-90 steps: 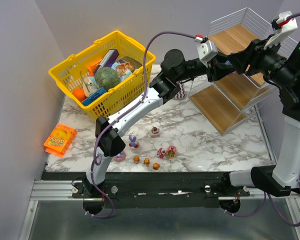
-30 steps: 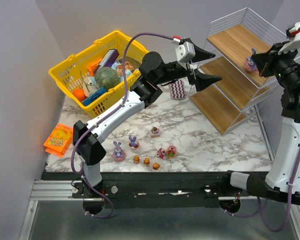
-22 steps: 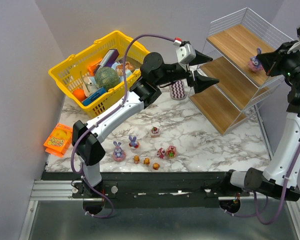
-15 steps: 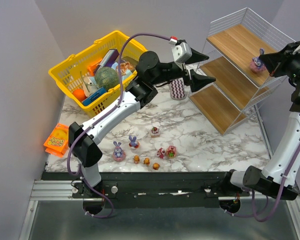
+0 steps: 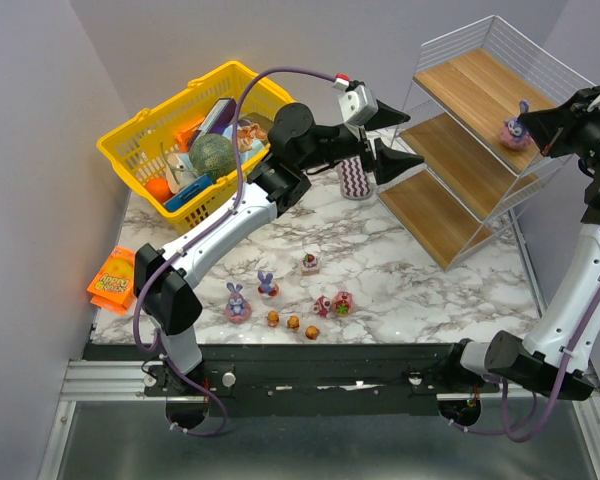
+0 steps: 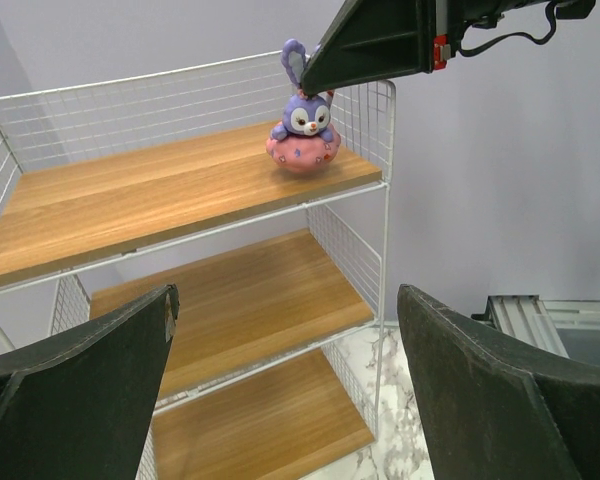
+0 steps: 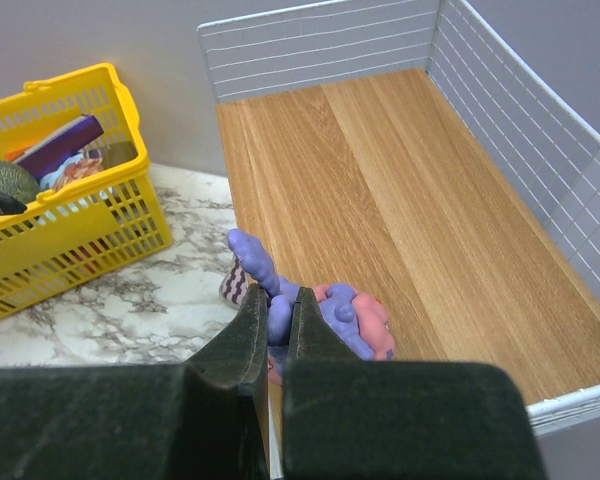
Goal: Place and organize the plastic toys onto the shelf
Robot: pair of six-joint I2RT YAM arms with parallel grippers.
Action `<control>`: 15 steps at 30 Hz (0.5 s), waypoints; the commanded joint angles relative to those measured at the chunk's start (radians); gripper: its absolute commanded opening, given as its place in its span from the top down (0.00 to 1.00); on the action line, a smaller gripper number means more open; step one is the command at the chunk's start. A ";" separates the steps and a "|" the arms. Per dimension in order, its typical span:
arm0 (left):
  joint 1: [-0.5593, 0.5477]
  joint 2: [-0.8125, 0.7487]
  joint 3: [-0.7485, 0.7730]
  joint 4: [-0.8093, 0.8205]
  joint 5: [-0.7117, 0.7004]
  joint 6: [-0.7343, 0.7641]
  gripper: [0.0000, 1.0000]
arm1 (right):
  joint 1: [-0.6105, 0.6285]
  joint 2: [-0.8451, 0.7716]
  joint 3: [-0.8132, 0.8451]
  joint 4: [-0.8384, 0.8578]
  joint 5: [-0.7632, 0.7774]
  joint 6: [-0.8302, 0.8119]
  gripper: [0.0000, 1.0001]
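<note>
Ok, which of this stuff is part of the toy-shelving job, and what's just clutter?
Job:
- shelf
- purple bunny at the top board
- two table bunnies
- three orange bears
- three pink rounded toys

Lying about:
- yellow basket and its contents
- orange packet
- zigzag pad

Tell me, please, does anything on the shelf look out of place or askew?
Nothing stands out. The purple bunny sits upright on the top board of the shelf, though close to its corner, with the right gripper shut on its ear.
</note>
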 commanded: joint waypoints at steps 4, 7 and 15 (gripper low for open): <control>0.014 -0.026 -0.013 0.045 0.037 -0.030 0.01 | -0.008 0.012 0.053 -0.042 -0.016 -0.022 0.95; 0.016 -0.025 -0.014 0.056 0.037 -0.036 0.01 | -0.008 0.028 0.082 -0.056 -0.026 -0.036 0.94; 0.017 -0.020 -0.002 0.058 0.040 -0.044 0.01 | -0.008 0.039 0.102 -0.079 -0.021 -0.053 0.85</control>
